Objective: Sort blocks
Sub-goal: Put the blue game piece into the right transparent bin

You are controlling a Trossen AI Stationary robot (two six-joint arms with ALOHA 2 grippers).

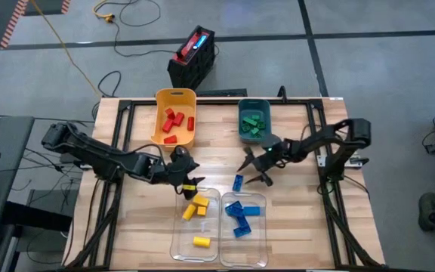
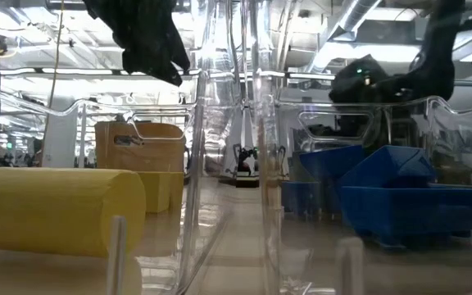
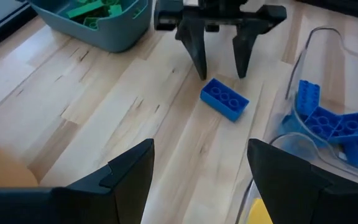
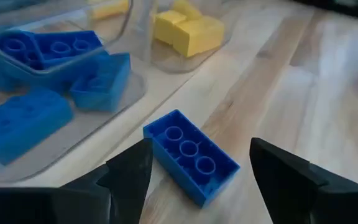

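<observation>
A blue block (image 4: 191,155) lies flat on the wooden table (image 1: 300,227), studs down, just beyond the far rim of the clear bin (image 1: 244,227) that holds several blue blocks. My right gripper (image 4: 201,146) is open, and its fingers stand just behind the block (image 3: 224,99) without touching it. My left gripper (image 3: 201,146) is open with nothing in it. It hovers over the far corner of the second clear bin (image 1: 195,223), which holds yellow blocks (image 1: 196,208). Red blocks (image 1: 174,121) lie in the yellow bin (image 1: 174,98). Green blocks (image 1: 252,125) lie in the teal bin (image 1: 254,106).
The yellow and teal bins stand side by side at the table's far edge, and the two clear bins stand at its near edge. Bare wood lies to the left and right of the bins. A black and red box (image 1: 192,57) sits on the floor behind the table.
</observation>
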